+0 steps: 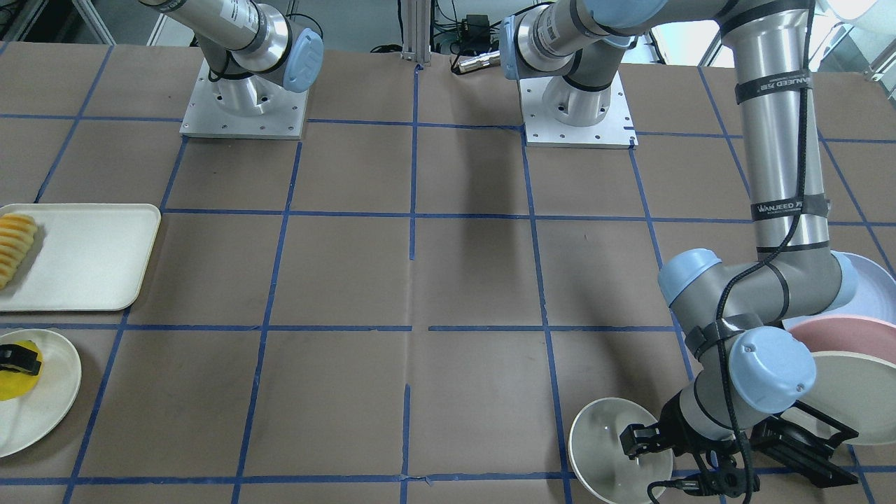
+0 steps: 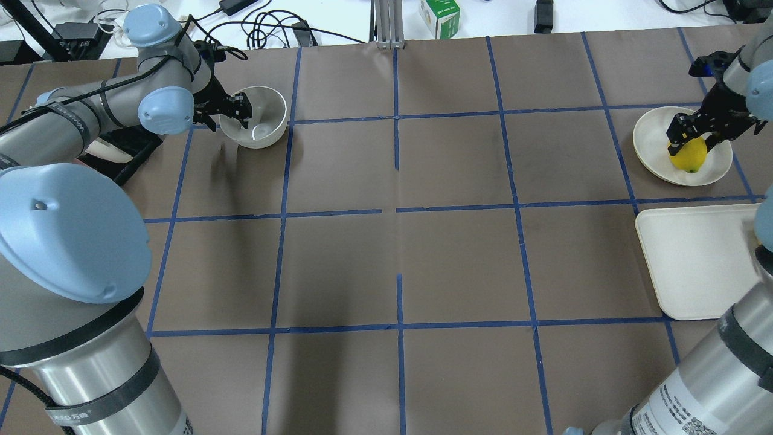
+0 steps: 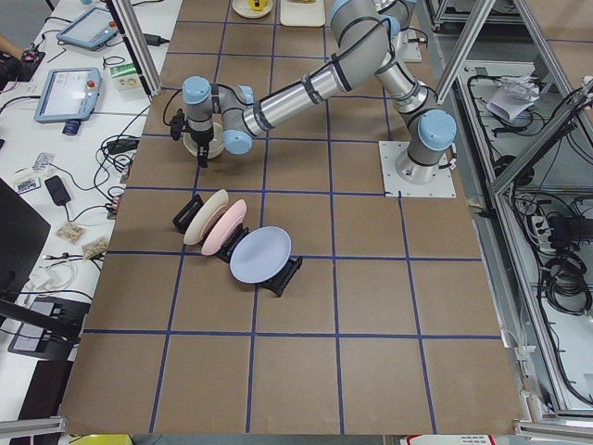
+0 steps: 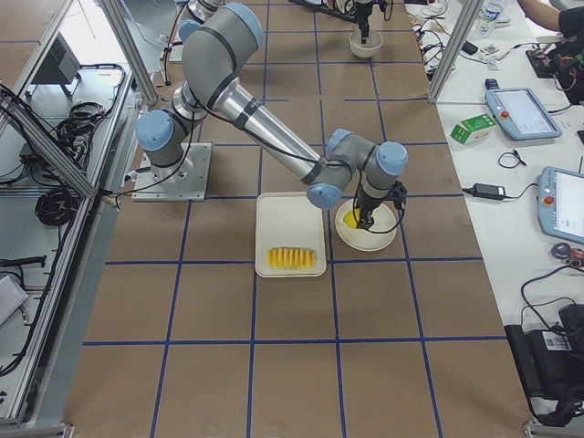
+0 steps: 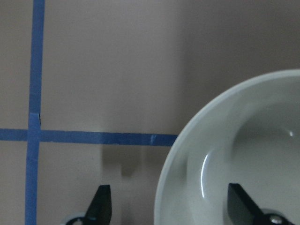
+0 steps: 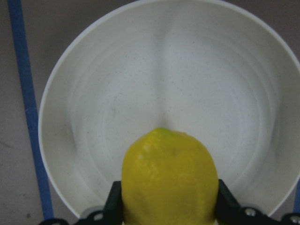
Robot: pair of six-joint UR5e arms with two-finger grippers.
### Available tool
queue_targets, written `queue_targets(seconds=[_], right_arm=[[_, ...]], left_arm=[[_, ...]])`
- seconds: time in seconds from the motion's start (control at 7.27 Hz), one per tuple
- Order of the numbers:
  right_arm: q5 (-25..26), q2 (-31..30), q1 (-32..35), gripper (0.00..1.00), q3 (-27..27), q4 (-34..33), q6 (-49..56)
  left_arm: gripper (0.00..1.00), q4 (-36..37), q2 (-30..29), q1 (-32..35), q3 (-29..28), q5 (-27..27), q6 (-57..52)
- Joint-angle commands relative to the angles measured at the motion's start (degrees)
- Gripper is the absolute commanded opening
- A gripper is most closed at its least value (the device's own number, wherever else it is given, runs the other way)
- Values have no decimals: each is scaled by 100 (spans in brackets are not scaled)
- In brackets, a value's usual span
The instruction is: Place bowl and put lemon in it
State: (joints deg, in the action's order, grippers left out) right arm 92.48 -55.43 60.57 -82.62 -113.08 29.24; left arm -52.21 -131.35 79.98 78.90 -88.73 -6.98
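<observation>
You have the left gripper (image 2: 243, 115) spread, astride the left rim of the bowl (image 2: 267, 112), far left on the table (image 2: 398, 254). The right gripper (image 2: 694, 144) pinches the lemon (image 2: 689, 159) over the white plate (image 2: 652, 140), far right. Whether the lemon touches the plate is unclear.

Lower right of the frame: the left hand (image 1: 635, 442) reaches in over the rim of the cream bowl (image 1: 600, 448), which stands on the tabletop (image 1: 420, 280) beside the plate rack (image 1: 805, 448). Far lower left, the right hand (image 1: 17, 357) sits on the lemon (image 1: 17, 385), on a white plate (image 1: 52, 392).
</observation>
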Motion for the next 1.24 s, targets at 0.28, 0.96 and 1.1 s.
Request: queue_targets(seconds=[0.28,0.96,1.1], right_arm=[[-72,-915,209,0,97,611,-163],[-272,-1084,1192,0,106,629,-1233],[-283,-1084,1377,0,106,629,-1445]], left_arm=[[1,0,-4,-44,-59,268,-5],[2,-616,1670,517,1473,1163,791],[1,-450,2014,971,1862,1147,986]])
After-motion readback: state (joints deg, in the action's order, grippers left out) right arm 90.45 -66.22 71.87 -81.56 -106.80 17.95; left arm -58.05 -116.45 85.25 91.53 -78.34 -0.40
